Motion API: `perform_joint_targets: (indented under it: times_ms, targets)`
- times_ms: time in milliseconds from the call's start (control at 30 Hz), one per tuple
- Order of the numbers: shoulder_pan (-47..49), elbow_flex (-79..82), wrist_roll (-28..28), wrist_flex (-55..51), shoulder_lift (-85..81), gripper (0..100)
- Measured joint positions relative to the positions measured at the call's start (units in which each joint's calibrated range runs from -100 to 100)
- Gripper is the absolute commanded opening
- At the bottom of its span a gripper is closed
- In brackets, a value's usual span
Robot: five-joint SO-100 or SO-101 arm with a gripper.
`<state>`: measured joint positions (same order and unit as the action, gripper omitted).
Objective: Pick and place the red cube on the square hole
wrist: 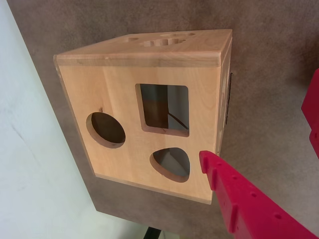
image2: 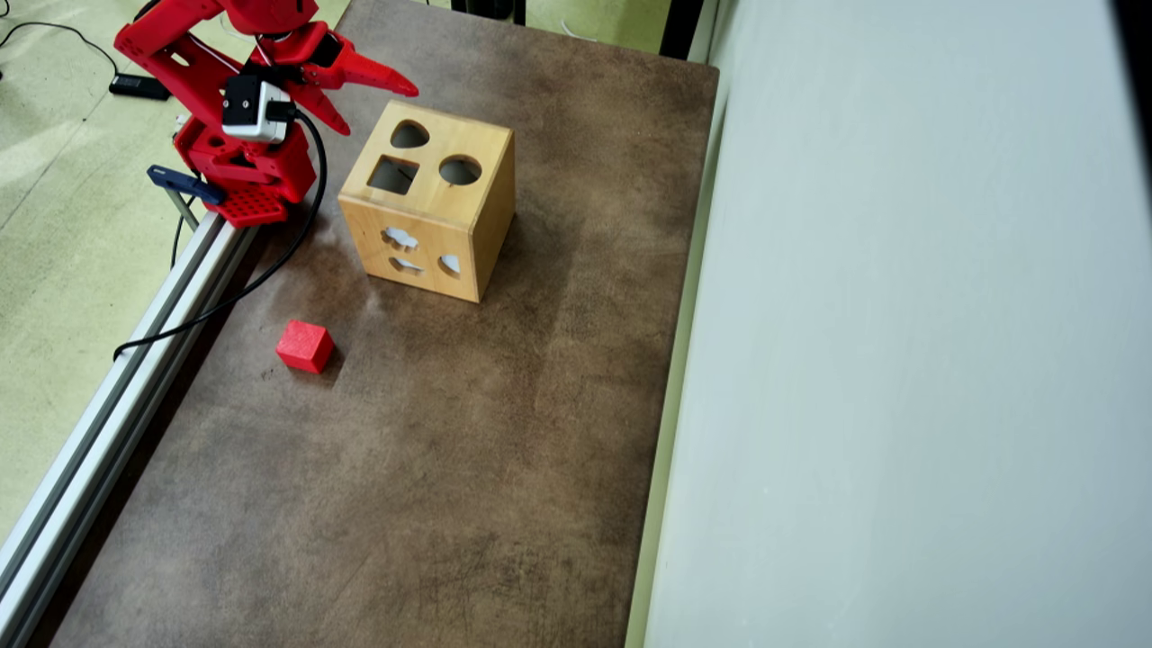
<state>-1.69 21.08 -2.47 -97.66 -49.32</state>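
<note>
A small red cube [image2: 305, 346] lies on the brown table, below and to the left of the wooden shape-sorter box [image2: 468, 236] in the overhead view; it is out of the wrist view. The box's top face has a square hole [image2: 393, 175], a round hole and a rounded-triangle hole. The wrist view shows the box [wrist: 119, 94] and its square hole [wrist: 164, 109] close up. My red gripper [image2: 373, 108] hangs open and empty beside the box's upper left corner, apart from it. One of its fingers [wrist: 239, 199] shows at the lower right of the wrist view.
The brown table [image2: 432, 468] has a metal rail [image2: 126, 378] along its left edge and a pale wall [image2: 900, 315] along its right. The arm's base [image2: 243, 171] and a black cable [image2: 270, 261] sit at the upper left.
</note>
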Motion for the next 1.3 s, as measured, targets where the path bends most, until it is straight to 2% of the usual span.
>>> perform_joint_targets:
  times_ms: [100,267,367,1300]
  targets:
    - [0.4,0.1,0.0,0.0,-2.8,5]
    - [0.5,-0.2,0.0,0.0,-35.9,5]
    - [0.5,-1.3,0.0,0.0,-45.1,5]
    - [0.5,-0.3,0.0,0.0,-46.4,5]
